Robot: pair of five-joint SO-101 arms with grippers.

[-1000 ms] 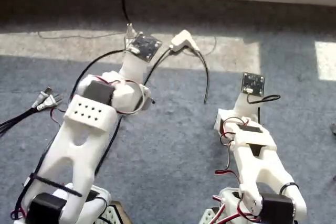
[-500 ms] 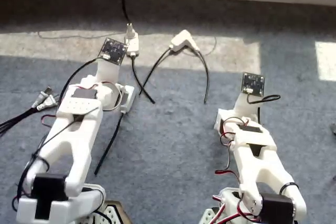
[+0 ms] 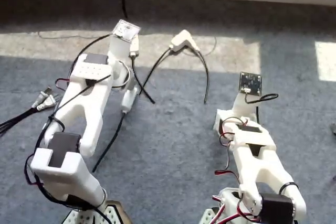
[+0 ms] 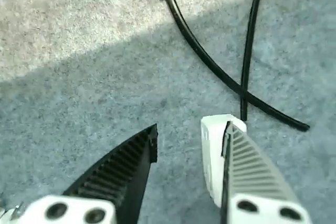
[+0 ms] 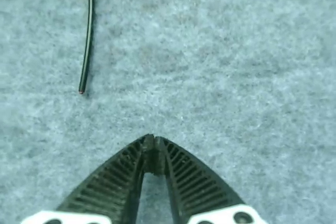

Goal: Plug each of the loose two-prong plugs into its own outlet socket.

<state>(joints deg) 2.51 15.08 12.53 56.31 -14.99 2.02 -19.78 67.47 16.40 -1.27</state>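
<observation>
My left gripper (image 4: 190, 129) hung spread, one finger against a white rectangular plastic connector (image 4: 212, 156). My right gripper (image 5: 155, 145) was pressed together.

The high camera sits above and behind both arm bases, looking down and forward over the carpet (image 3: 173, 129) toward the far wall. Each wrist camera rides just behind its own jaws and faces along them, close to the carpet. The left wrist view and the high view share the crossed black cables (image 4: 243, 94) (image 3: 143, 85). The right wrist view and the high view share a thin cable end (image 5: 81, 88) (image 3: 205, 99).
</observation>
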